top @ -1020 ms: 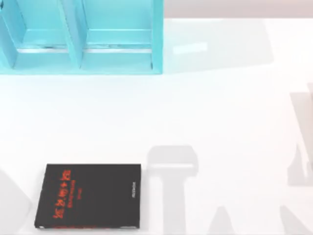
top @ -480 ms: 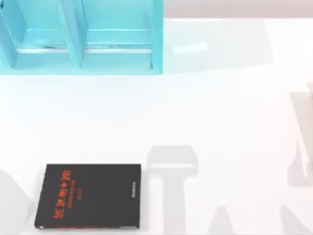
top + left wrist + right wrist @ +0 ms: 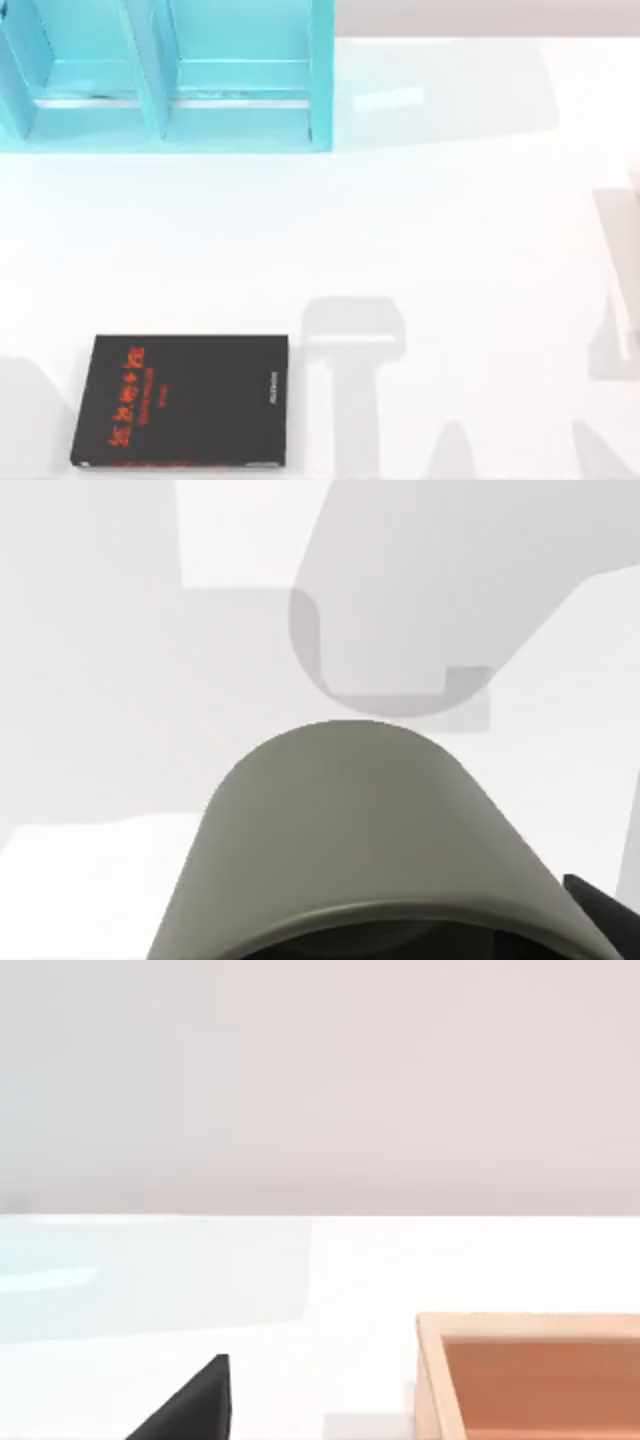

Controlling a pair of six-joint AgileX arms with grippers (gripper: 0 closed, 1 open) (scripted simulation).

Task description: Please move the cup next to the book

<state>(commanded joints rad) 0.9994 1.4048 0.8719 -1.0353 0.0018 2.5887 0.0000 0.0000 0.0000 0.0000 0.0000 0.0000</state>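
The cup (image 3: 350, 830), pale grey-beige and matte, sits very close to the left wrist camera, above the white table. My left gripper (image 3: 390, 948) is shut on it, and one black finger (image 3: 600, 912) shows at the cup's side. The book (image 3: 185, 402), black with red-orange characters, lies flat near the front left of the table in the top view. In the right wrist view a black fingertip (image 3: 190, 1405) of my right gripper juts over the table; its other finger is hidden.
A turquoise shelf unit (image 3: 165, 75) stands at the back left. A wooden box (image 3: 530, 1375) sits on the table ahead of the right wrist camera. Grey arm shadows fall across the front and right of the white tabletop (image 3: 430, 230).
The shadow at the top view's front left corner has spread toward the book. The book and the shelf have not moved.
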